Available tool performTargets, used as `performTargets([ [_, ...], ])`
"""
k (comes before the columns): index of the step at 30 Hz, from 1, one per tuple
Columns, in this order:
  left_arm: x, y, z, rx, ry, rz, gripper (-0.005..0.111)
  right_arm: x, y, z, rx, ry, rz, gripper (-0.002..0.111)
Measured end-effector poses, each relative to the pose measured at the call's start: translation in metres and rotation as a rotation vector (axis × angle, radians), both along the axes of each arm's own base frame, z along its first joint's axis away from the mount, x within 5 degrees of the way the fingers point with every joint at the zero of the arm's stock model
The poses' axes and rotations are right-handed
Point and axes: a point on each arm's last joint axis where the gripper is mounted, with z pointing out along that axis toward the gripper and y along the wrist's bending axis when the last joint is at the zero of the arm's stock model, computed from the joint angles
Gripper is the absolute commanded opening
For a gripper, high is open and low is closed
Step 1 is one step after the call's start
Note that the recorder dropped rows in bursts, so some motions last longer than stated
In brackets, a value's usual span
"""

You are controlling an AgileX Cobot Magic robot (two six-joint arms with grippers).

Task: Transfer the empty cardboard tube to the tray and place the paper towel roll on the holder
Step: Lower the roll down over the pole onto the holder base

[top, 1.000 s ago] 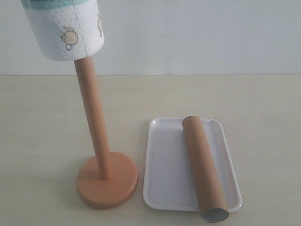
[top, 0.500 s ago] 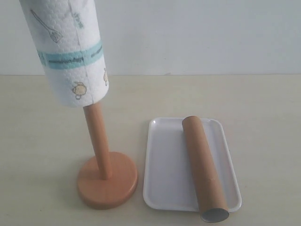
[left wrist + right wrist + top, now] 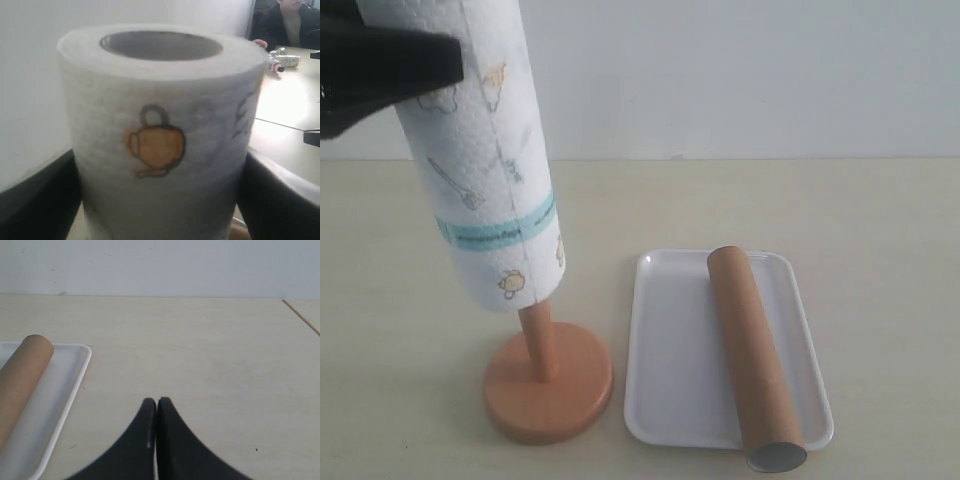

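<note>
Left gripper (image 3: 430, 62), high, clamps tilted roll (image 3: 490, 200).

The top of the paper towel roll (image 3: 485, 180) ran off the upper edge of the exterior frame, and most of the post of the holder (image 3: 548, 390) sat hidden inside it. The left gripper (image 3: 440, 62) was cut off at the upper left. In the right wrist view, the cardboard tube (image 3: 22, 365) and the tray (image 3: 60, 400) were clipped by the frame's edge.

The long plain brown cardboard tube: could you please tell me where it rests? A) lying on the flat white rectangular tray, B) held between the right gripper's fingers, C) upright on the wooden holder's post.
A: the brown cardboard tube lies lengthwise on the flat white tray, its near end overhanging the rim.
</note>
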Motion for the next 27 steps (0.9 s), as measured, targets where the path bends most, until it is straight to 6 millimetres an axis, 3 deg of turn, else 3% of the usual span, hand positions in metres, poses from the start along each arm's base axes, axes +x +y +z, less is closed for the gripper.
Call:
performTargets([
  [13,0.0,0.0,-0.055,0.024,0.036,0.01,0.004,0.0,0.0,0.0,0.0,0.0,0.0,0.0],
  [27,0.016,-0.024,-0.103,0.112,0.082,-0.09,0.004,0.0,0.0,0.0,0.0,0.0,0.0,0.0],
])
